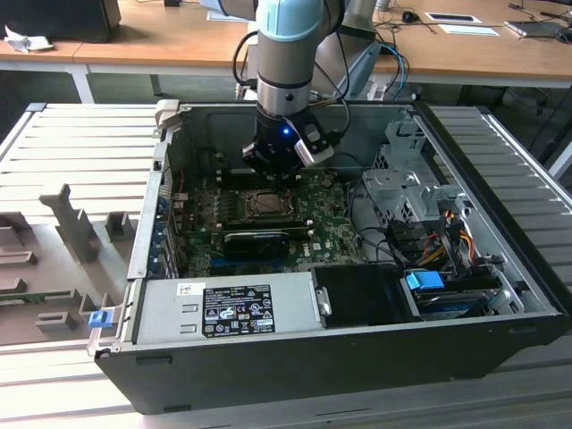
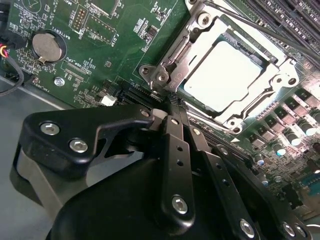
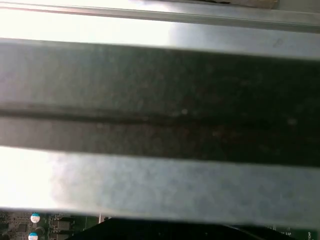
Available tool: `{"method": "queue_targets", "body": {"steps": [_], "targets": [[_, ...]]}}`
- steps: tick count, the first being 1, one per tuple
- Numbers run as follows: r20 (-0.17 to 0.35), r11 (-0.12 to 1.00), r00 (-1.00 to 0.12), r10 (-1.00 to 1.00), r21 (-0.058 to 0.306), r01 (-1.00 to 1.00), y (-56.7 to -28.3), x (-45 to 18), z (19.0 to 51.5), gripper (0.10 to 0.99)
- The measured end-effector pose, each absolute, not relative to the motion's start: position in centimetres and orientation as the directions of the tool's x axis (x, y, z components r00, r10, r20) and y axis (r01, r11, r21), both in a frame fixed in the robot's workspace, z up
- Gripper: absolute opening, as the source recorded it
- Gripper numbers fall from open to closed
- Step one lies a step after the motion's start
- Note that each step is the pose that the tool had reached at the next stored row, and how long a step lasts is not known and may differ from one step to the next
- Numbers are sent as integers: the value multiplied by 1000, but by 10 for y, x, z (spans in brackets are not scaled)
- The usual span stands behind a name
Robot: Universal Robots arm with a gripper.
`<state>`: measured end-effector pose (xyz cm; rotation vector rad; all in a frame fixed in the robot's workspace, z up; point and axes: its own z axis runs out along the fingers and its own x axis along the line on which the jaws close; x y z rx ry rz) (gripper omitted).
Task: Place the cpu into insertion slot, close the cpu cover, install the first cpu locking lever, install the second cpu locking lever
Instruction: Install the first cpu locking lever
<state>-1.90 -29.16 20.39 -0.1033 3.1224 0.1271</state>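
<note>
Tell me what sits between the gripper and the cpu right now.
In the second wrist view: the near edge of the cpu cover, framing the cpu, beyond the gripper.

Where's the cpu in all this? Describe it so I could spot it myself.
Inside the open computer case lies a green motherboard. Near its middle, by the gripper, sits a metal cover. The cpu is the flat pale silver square in its window, the one plain face among busy parts.

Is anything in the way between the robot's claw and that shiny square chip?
Only the near edge of the cpu cover. The gripper hangs just beside the insertion slot, where the cpu already lies, framed by the cpu cover.
</note>
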Motion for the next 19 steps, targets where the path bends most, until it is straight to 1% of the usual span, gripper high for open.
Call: {"method": "queue_targets", "body": {"steps": [5,15,19], "targets": [[-17,995,-998,-66,70,-67,-292,-19,203,106],[-17,995,-998,-66,70,-67,-292,-19,207,106],[-15,997,-998,-66,44,-67,-291,-19,206,106]]}}
